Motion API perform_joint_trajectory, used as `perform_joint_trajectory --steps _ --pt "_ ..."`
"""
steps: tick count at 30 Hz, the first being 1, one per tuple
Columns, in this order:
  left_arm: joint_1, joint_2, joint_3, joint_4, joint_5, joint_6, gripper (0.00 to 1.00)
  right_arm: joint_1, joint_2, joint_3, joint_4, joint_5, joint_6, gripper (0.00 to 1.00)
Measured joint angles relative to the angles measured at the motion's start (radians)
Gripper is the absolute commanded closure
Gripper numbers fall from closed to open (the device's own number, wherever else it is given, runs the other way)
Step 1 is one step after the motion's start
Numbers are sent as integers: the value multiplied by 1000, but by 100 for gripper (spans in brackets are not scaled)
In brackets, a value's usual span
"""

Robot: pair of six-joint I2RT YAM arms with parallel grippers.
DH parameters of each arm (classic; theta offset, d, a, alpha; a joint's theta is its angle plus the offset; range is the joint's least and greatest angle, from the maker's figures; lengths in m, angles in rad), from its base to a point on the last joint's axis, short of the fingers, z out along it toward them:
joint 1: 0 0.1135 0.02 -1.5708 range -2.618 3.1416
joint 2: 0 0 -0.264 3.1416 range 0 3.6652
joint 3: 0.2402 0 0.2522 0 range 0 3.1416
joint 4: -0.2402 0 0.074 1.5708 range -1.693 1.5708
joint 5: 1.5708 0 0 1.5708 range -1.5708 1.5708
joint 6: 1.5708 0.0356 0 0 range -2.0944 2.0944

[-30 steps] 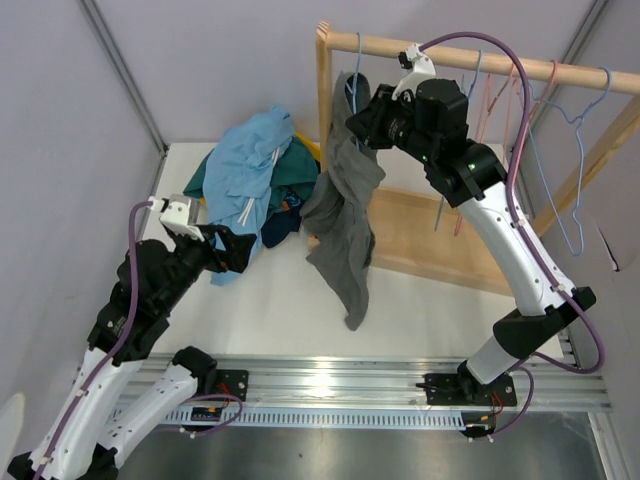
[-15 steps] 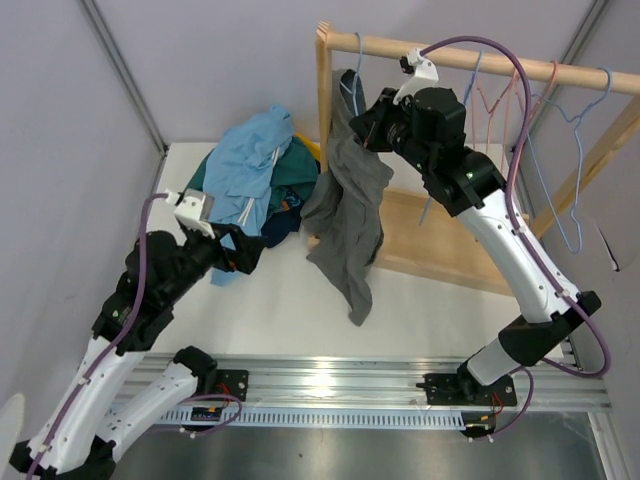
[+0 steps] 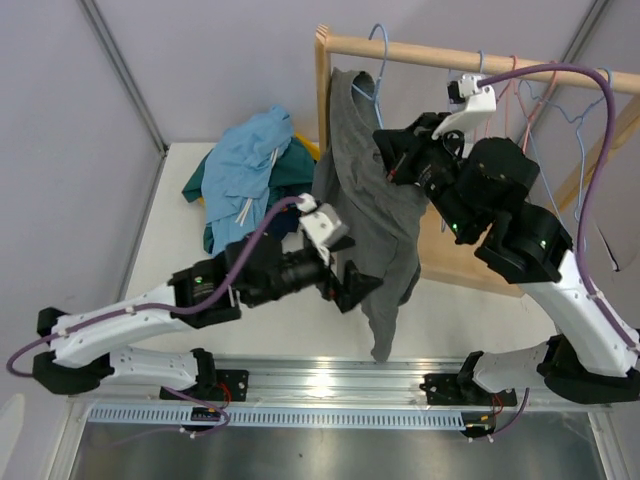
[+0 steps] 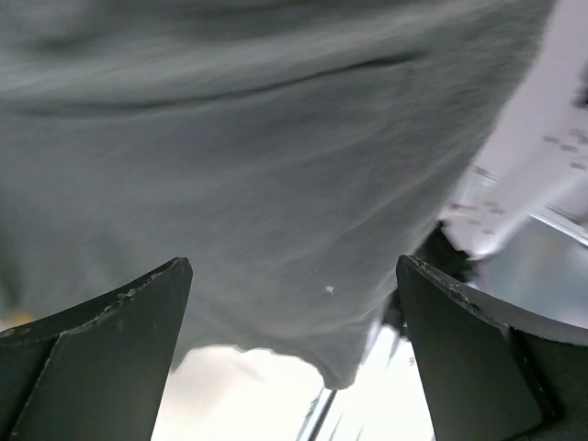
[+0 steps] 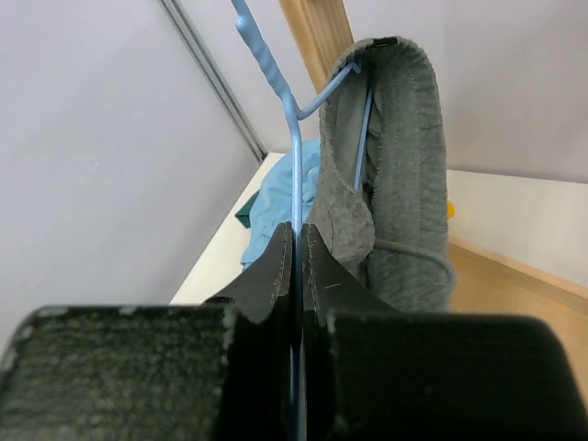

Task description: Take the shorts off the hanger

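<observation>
The right gripper [image 5: 296, 235] pinches the thin blue wire hanger [image 5: 295, 170] carrying limp grey shorts [image 3: 372, 190]. The left gripper [image 4: 292, 276] gapes wide before that soft cloth.

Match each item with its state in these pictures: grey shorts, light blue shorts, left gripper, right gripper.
Items
1. grey shorts
2. light blue shorts
3. left gripper
4. right gripper

States
A. shut on the blue hanger
B. heaped on the table
C. open, close to grey fabric
D. hanging from that hanger

Pairs: 1-D, 2-B, 3-C, 4-A
</observation>
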Motion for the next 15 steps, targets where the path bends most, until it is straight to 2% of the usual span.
perform_joint_trajectory --steps 7,15 --pt "-174 186 114 82 -35 16 1 161 -33 -56 43 188 -70 100" --pt "-278 266 187 102 -134 42 2 195 -17 -106 62 276 -110 100"
